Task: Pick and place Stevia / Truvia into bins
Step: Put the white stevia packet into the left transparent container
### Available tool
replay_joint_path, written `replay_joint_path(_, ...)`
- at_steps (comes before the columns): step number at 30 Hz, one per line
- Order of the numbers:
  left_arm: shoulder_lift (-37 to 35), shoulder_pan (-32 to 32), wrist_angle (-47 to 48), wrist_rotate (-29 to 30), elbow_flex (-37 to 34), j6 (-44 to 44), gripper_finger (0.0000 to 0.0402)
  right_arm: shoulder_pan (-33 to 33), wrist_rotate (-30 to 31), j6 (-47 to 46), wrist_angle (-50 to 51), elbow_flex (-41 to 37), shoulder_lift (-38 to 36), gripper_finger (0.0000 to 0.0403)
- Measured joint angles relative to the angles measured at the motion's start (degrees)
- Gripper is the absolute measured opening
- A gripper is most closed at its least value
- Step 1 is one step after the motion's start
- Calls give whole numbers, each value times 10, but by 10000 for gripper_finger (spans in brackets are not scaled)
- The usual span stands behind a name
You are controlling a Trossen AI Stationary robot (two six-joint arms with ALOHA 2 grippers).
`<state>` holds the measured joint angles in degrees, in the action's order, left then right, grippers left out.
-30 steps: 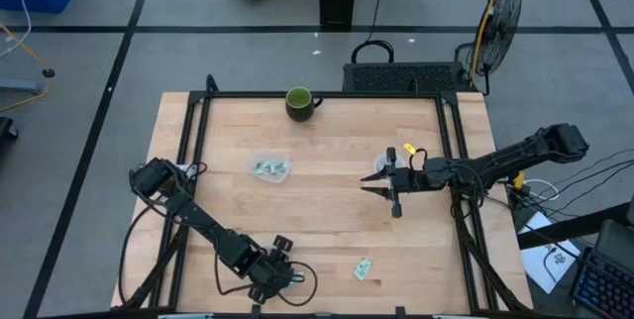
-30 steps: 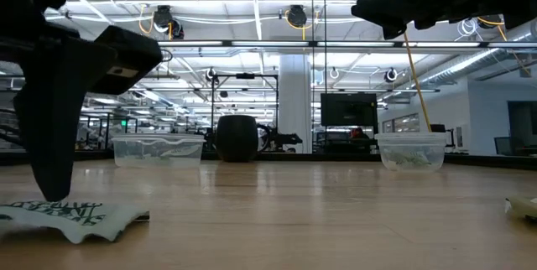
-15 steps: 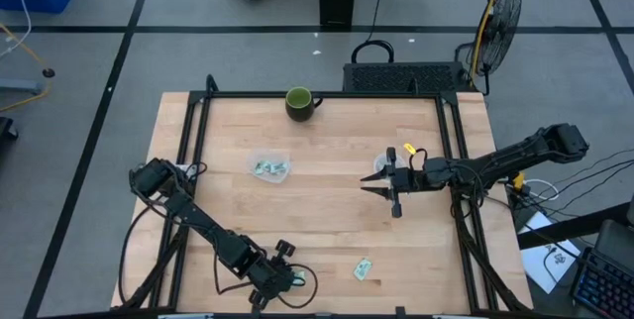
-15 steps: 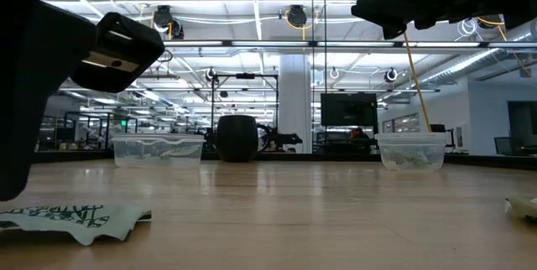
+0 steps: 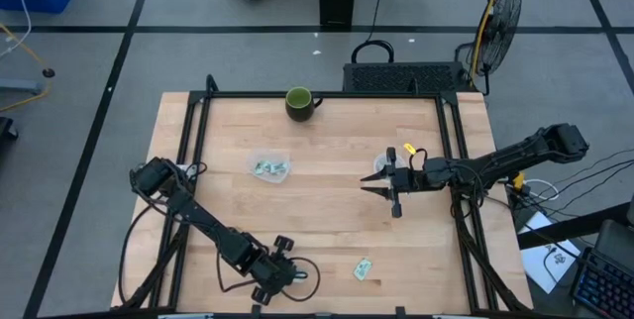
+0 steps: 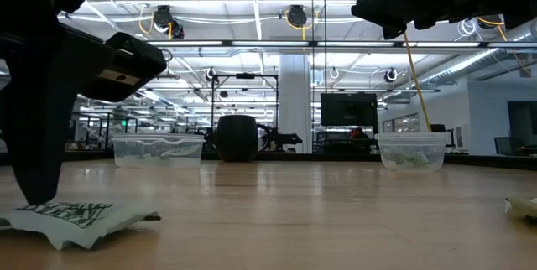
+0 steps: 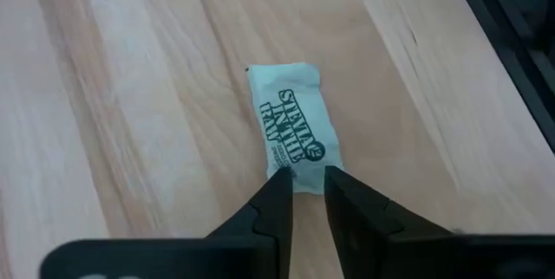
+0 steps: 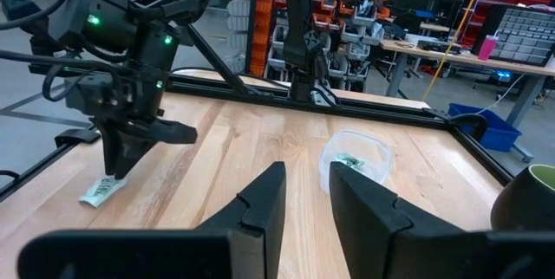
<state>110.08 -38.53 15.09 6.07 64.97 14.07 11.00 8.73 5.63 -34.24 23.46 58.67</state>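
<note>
One pale green and white Stevia sachet [image 7: 293, 127] lies flat near the table's near edge. My left gripper [image 5: 283, 272] stands over it, pointing down, part open over its end. A second sachet [image 5: 363, 268] lies flat to its right. The rounded-square clear tub [image 5: 269, 168] and the round clear cup [image 5: 380, 165] each hold several sachets. My right gripper [image 5: 379, 190] hovers open, high above the table beside the cup. In the low view it shows at the top right [image 6: 394, 10]. My left gripper holds its two fingertips apart over the sachet's near end [image 7: 303, 173], coming from above and pointing down, along the sachet's length. The sachet [image 6: 80, 218] lies on the wood, slightly crumpled beside the finger [image 6: 38, 178].
A dark green mug [image 5: 300, 102] stands near the table's far edge. A black frame rail [image 5: 458, 190] runs along the table's sides. Bare wood lies between the tub, the cup and the two loose sachets.
My left gripper stayed over the sachet's end and closed partway. The sachet has shifted a little on the wood, and it now looks more crumpled next to the finger. My right arm has kept still.
</note>
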Motion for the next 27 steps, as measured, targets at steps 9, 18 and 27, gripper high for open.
replay_joint_path(9, 0, 2, -4, 0, 0, 2, 120, 0, 0, 0, 0, 0, 0, 84)
replay_joint_path(18, 0, 2, -17, 0, 0, 3, 127, 0, 0, 0, 0, 0, 0, 84)
replay_joint_path(27, -1, 2, -12, 0, 1, 0, 127, 0, 0, 0, 0, 0, 0, 84)
